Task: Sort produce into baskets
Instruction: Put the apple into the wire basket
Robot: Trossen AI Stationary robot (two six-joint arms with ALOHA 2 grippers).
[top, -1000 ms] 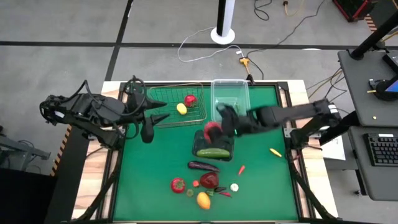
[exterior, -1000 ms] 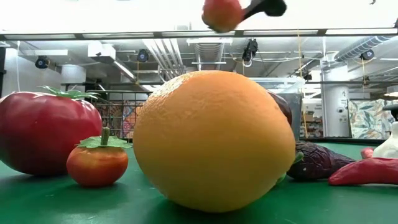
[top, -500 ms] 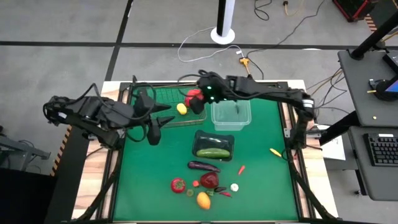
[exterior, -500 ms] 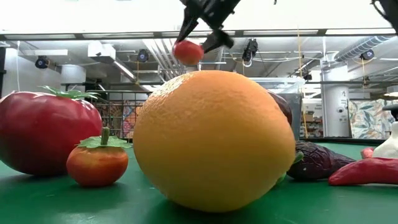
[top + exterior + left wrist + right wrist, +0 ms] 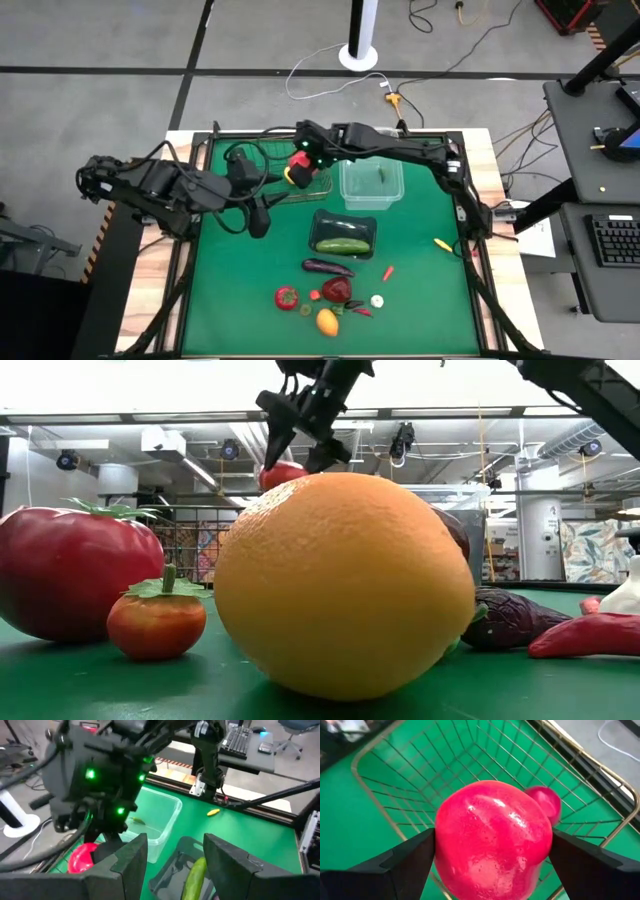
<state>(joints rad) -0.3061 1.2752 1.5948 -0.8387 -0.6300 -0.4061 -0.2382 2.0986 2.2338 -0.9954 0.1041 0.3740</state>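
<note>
Right gripper (image 5: 300, 161) is over the wire basket (image 5: 262, 190) at the table's 11 o'clock, jaws opening around a red round fruit (image 5: 492, 837). The right wrist view shows that fruit between both fingers (image 5: 400, 865) above the basket's wire floor, with a second, smaller red fruit (image 5: 544, 802) lying below. The high view adds a yellow lemon (image 5: 290, 176) in the basket, touching the larger red fruit's outline.

Left gripper (image 5: 258, 215) sits at the basket's 7 o'clock corner. Its jaws stand apart, nothing between them, per the left wrist view.

Clear tub (image 5: 372, 184) is right beside the basket at its 3 o'clock, with one small item inside. Dark tray (image 5: 345, 233) holds the cucumber (image 5: 343, 245) at centre.

Open mat runs along the table's 9 o'clock and 3 o'clock sides. At 6 o'clock lie the eggplant (image 5: 327, 267), tomato (image 5: 287, 296), dark-red fruit (image 5: 336, 290), orange (image 5: 327, 321) and garlic (image 5: 377, 300). In the low view the orange (image 5: 345, 585) partly hides the basket.
</note>
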